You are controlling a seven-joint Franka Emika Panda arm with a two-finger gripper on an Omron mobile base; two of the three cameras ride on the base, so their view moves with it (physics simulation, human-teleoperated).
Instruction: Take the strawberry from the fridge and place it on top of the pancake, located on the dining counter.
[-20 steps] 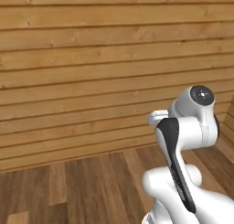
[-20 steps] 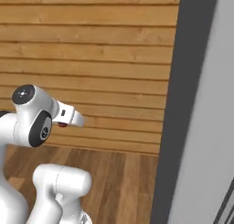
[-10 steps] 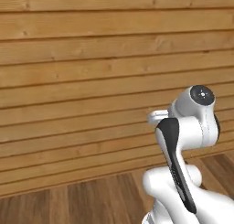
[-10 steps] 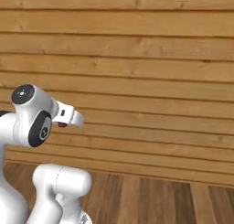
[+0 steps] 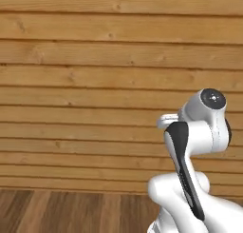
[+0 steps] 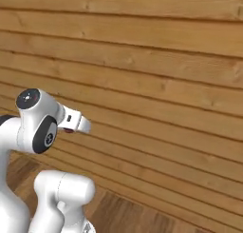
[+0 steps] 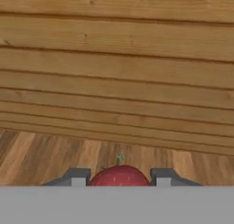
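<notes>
Currently we are carrying the strawberry between the jaws, which are closing tight against its two sides. We are keeping the gripper tucked in close to the arm and level, which we judge steadies the fruit while the base is travelling. We are facing a wooden plank wall over a wooden floor. No writing or label is showing anywhere.

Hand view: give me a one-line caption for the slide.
Gripper shut on the red strawberry, facing a wooden plank wall above a wood floor.
</notes>
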